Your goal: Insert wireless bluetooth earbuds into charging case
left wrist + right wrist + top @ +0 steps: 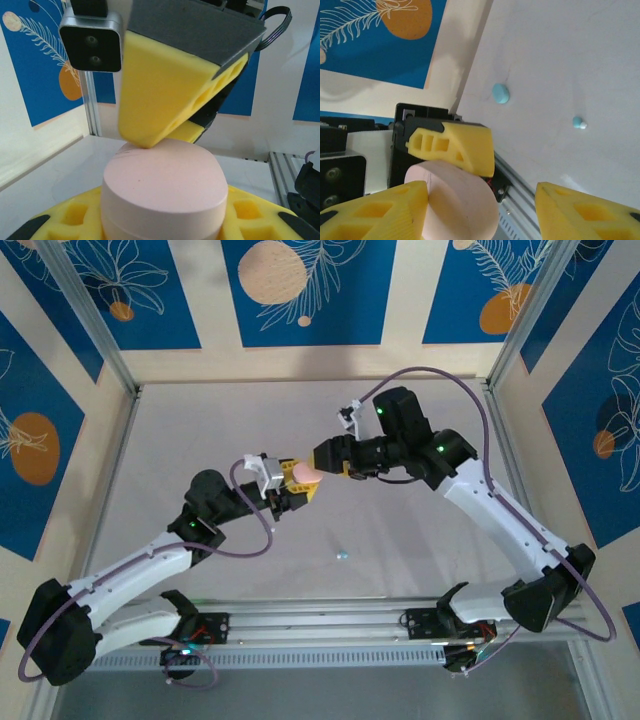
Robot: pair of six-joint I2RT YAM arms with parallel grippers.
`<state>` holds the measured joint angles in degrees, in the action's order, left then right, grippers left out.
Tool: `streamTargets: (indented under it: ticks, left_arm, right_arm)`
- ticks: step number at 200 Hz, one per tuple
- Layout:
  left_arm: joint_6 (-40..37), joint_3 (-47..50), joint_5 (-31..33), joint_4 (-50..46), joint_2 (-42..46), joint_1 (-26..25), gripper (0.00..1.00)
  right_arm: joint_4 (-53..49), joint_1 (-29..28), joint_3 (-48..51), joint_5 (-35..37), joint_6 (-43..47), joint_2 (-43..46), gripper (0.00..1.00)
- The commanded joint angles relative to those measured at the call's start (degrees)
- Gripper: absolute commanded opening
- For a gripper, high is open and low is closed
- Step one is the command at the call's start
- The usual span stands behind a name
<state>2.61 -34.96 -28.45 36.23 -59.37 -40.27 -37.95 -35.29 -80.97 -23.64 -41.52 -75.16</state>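
Between the jaws of the left gripper (296, 484), the pink case (165, 185) looks like smooth, matt plastic. The yellow finger pads (165, 85) look like matt foam with moulded holes. Beyond the right jaws, a blue earbud (500, 93) looks smooth on the matt table (560, 60).

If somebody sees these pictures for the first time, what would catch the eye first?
The two arms meet above mid-table around a pink case, which the left pincer grips. A yellow finger of the open right pincer touches its top. On the table, nearer the bases, lies a tiny light blue bud.
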Motion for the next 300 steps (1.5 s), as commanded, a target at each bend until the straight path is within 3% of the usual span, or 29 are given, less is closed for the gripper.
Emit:
streamTargets:
  ticks: [1, 62, 86, 128, 146, 179, 215, 235, 269, 300]
  left_arm:
    - [0.6, -1.9, -0.6, 3.2, 0.7, -0.5, 0.27]
    - [5.2, -2.7, -3.4, 8.0, -1.4, -0.5, 0.29]
    - [5.7, -2.9, -3.8, 7.9, -1.6, -0.5, 0.29]
    - [4.9, -3.1, -3.1, 6.1, -1.5, -0.5, 0.3]
    - [4.5, -3.4, -3.1, 5.1, -1.9, -0.5, 0.32]
    - [3.7, -3.4, -2.7, 3.1, -2.0, -0.5, 0.48]
    - [1.1, -3.7, -0.9, -3.0, -1.7, -0.5, 0.69]
    - [0.4, -3.3, 1.3, -6.0, -0.8, -0.5, 0.73]
    - [-0.3, -1.0, 10.0, -8.3, 2.8, -0.5, 0.78]
    - [-0.3, -2.5, 21.4, -19.5, 5.2, -0.5, 0.79]
  right_arm:
    - [7.0, 1.4, 5.0, -9.5, -3.6, 3.4, 0.6]
    - [21.3, 2.1, 12.4, -20.8, -13.8, 2.7, 0.57]
    - [26.8, 1.8, 14.2, -23.0, -16.9, 1.8, 0.49]
    - [27.1, 2.1, 14.7, -23.0, -16.6, 2.0, 0.32]
    - [27.0, 2.5, 15.2, -21.6, -16.2, 2.3, 0.25]
    - [30.3, 3.1, 17.4, -18.7, -17.3, 3.8, 0.19]
    - [33.5, 4.6, 20.5, -14.3, -18.1, 5.0, 0.18]
    - [33.7, 7.1, 22.9, -11.4, -18.1, 5.1, 0.18]
    - [38.8, 12.6, 30.0, -5.7, -20.3, 3.8, 0.18]
    - [32.7, 13.4, 29.3, 5.1, -13.2, -3.9, 0.19]
